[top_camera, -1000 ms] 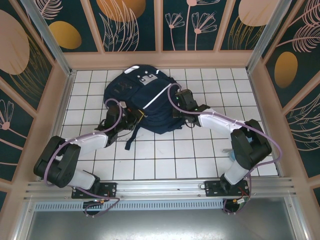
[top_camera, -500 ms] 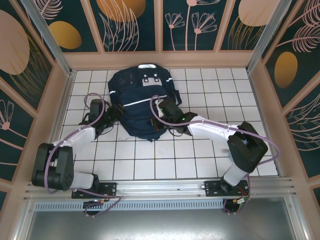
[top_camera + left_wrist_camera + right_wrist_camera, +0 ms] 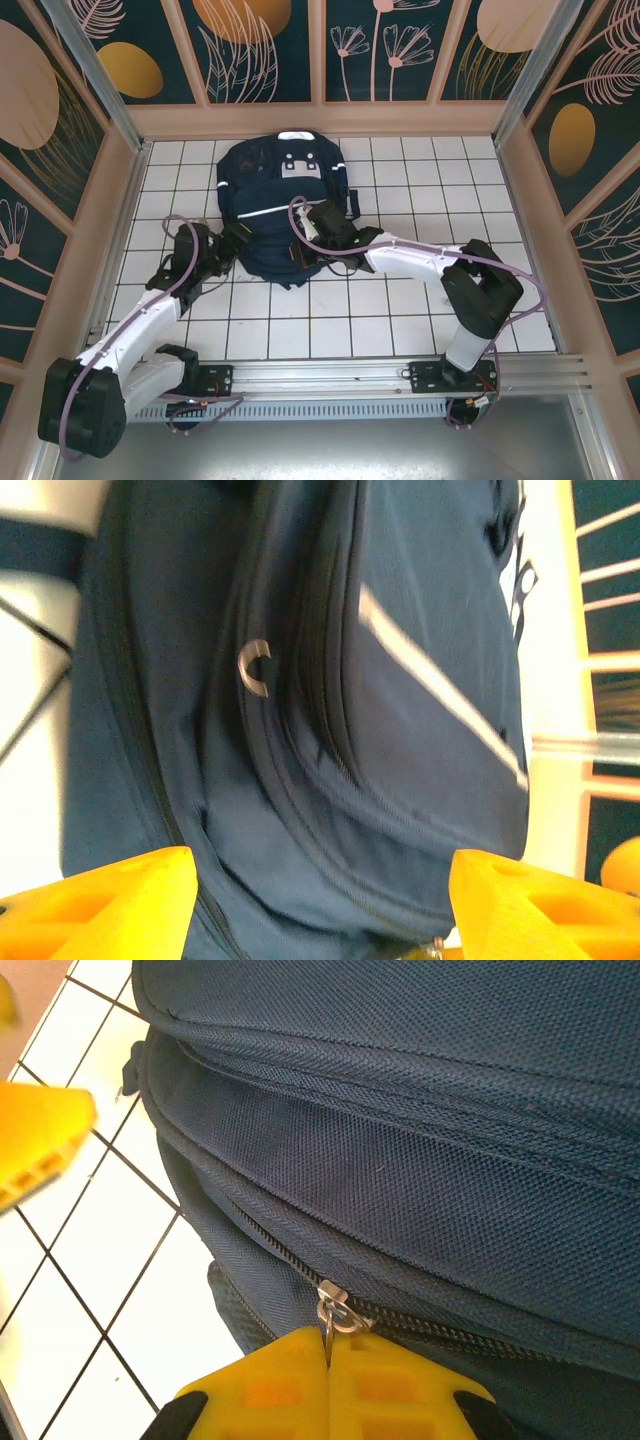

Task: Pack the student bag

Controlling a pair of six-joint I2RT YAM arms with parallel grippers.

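The student bag (image 3: 278, 200), dark navy with a thin white stripe, lies flat on the white tiled floor (image 3: 330, 310). Its grey-white patches point to the far wall. My right gripper (image 3: 302, 254) is at the bag's near edge. In the right wrist view this gripper (image 3: 330, 1355) is shut on the metal zipper pull (image 3: 333, 1318) of a closed-looking zipper. My left gripper (image 3: 237, 241) sits at the bag's left side. In the left wrist view it (image 3: 320, 900) is open, its yellow fingers (image 3: 110, 905) wide apart with the bag's fabric (image 3: 330, 710) just ahead and nothing held.
Wooden walls (image 3: 100, 230) enclose the tiled floor on three sides. An aluminium rail (image 3: 320, 375) runs along the near edge by the arm bases. A small metal ring (image 3: 255, 667) hangs on the bag's side. Bare tiles lie near and right of the bag.
My left gripper let go of the bag, opened and drew back toward the near left. The bag turned straight. My right gripper slid left along the bag's near edge, still shut.
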